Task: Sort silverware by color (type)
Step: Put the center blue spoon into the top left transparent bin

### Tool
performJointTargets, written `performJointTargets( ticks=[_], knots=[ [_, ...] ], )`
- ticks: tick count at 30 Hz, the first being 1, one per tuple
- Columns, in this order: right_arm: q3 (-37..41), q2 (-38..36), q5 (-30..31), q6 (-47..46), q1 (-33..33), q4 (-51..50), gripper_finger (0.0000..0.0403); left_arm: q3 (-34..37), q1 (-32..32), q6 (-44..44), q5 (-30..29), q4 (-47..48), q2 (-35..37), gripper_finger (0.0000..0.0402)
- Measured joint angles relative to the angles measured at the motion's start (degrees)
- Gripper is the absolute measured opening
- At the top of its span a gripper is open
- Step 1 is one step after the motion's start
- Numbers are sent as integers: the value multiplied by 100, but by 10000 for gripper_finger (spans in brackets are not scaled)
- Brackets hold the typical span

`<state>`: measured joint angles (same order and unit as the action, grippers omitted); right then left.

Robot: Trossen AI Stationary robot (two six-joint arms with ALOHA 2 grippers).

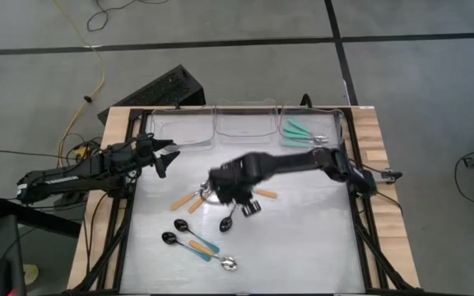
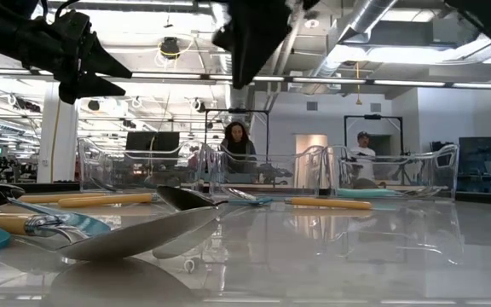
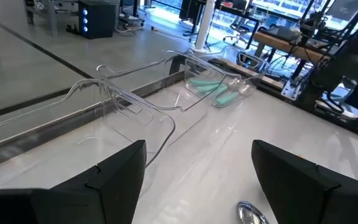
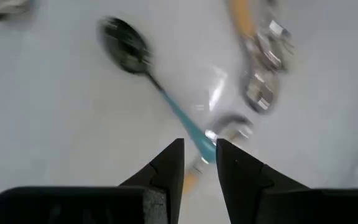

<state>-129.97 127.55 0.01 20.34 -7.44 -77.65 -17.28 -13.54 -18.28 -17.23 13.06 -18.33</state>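
Left hand: parked at the left edge of the worktop point(image 1: 319, 247), left hand point(image 1: 164, 156) spread wide with nothing between the fingers, aimed toward the row of clear bins.
Left bin: the clear left bin point(image 1: 179, 127) looks empty from above, same for the middle bin point(image 1: 245, 123).
Loose spoons, left part: two orange-handled spoons point(image 1: 189, 201) lie mid-worktop; below them sit a couple of black-bowled blue-handled spoons point(image 1: 189, 241) and a silver bowl point(image 1: 230, 264) near the front edge.
Right hand: right hand point(image 1: 249, 205) hangs over the middle of the worktop, arm stretched in from the right side. In the wrist view its fingers point(image 4: 166, 165) sit narrowly apart with a teal-blue handle running up to the gap; can't tell whether they're actually pinching it or just hovering above.
Near it: a black-bowled spoon point(image 1: 227, 220) just below the hand, an orange handle point(image 1: 266, 194) just beside it.
Right bin: teal-green spoons point(image 1: 299, 130) are already lying in the right bin point(image 1: 311, 123).
Step, my guess: green ones sorted, now going after a blue-handled one.
Next move: line the gap up across the thin handle, squeeze, lift clear of the neighbours, then carry it to an empty bin.
Writing: no brand or label I can read anywhere.
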Motion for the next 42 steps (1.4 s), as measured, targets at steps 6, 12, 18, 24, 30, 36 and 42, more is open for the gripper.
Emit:
performJointTargets(
  ticks=[6,12,18,24,30,36,42],
  knots=[
    [-6,104,-38,386,-368,198,120,0,0,-2,-3,-2,0,277],
    [-4,109,-199,725,-361,394,133,0,0,-63,-5,-2,0,277],
    [561,96,-313,810,-261,687,197,0,0,-9,-8,0,-1,277],
    [1590,119,-105,1005,-135,1124,238,0,0,3,-9,-2,-1,277],
    [1982,116,-8,1163,-107,1879,240,0,0,4,-18,-4,0,277],
    [2078,120,-51,1422,-99,2561,240,0,0,7,-101,-2,0,277],
    [2154,114,-442,1430,-28,2761,240,0,0,4,-101,4,0,277]
  ],
)
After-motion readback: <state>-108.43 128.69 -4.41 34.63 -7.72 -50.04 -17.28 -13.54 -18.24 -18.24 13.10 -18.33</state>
